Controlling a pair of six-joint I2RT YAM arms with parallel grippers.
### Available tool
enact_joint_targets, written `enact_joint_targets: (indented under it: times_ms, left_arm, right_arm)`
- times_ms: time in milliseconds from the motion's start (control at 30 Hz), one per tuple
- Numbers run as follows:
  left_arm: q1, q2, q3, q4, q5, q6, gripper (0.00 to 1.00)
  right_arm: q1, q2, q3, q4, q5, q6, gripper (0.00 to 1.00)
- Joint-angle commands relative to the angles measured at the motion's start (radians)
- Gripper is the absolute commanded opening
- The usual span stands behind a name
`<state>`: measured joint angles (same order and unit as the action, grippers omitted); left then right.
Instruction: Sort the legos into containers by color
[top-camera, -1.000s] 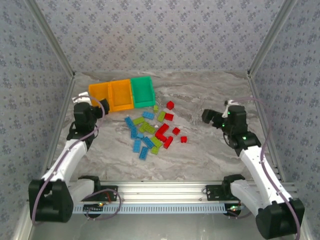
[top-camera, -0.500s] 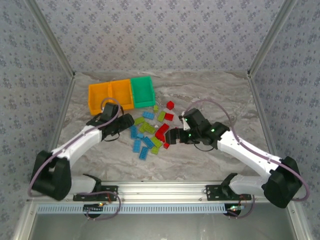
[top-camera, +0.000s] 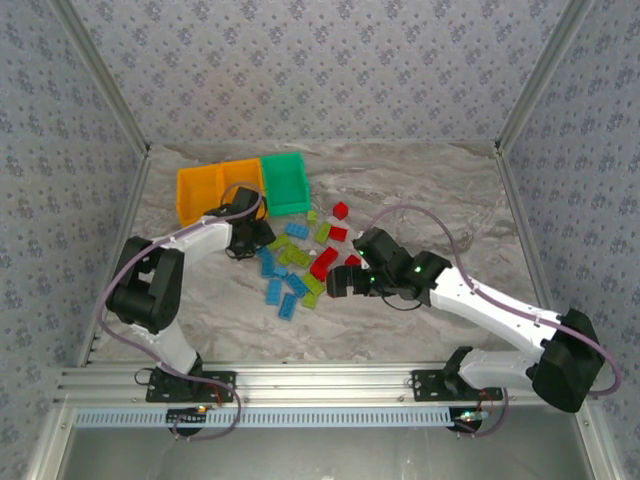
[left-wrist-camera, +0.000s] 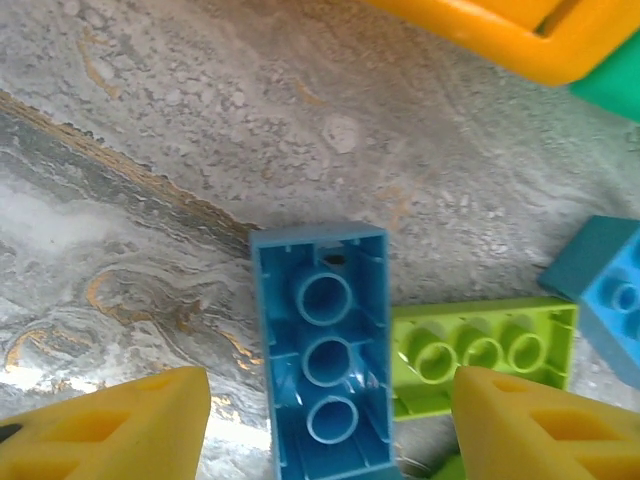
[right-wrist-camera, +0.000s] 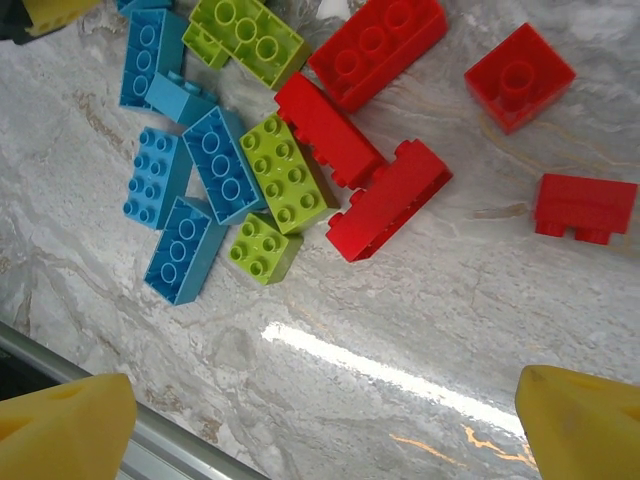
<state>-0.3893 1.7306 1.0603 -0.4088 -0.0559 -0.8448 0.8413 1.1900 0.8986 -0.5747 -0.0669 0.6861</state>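
Three joined bins (top-camera: 200, 192), two orange and one green, sit at the far left of the table (top-camera: 430, 190) and look empty, so I judge no sorting done yet. Just in front of them the left gripper (left-wrist-camera: 330, 400) hangs low over the left edge of the legos (top-camera: 297, 256), its jaws parted and standing either side of a blue brick (left-wrist-camera: 325, 340) without touching it. That brick lies hollow side up, its long axis running between the fingers. A lime brick (left-wrist-camera: 480, 350) rests against its right flank, under the right finger, so that finger will likely have to wedge in or nudge the lime one aside. These pieces should be light, rigid and hard to damage, but their smooth plastic walls may slip. The best hold is probably across the two long flat sides at mid-length, squarely, so the brick does not twist out. Further right lie the red bricks (right-wrist-camera: 385, 200), a few with gaps around them and easier to pinch. Above them and the pile's near edge the right gripper (right-wrist-camera: 325, 420) hovers, jaws spread wide and holding nothing.
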Motion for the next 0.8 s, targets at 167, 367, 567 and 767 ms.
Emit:
enact_joint_targets:
  times_ms: [167,367,567,767]
  left_arm:
    - [-0.009,0.042,0.025,-0.078,-0.057,0.036,0.41]
    - [-0.01,-0.079,0.024,-0.12,-0.07,0.048,0.31]
    - [0.027,-0.292,0.074,-0.164,-0.264,0.128,0.3]
    - [0.217,-0.219,0.176,-0.05,-0.26,0.215,0.3]
  right_arm:
    - [0.005,-0.063,-0.016,-0.05,0.068,0.026,1.0]
    - [0.004,-0.052,-0.012,-0.042,0.068,0.035,1.0]
    - [0.004,-0.054,-0.001,-0.042,0.086,0.028,1.0]
    - [0.004,-0.054,-0.006,-0.04,0.076,0.036,1.0]
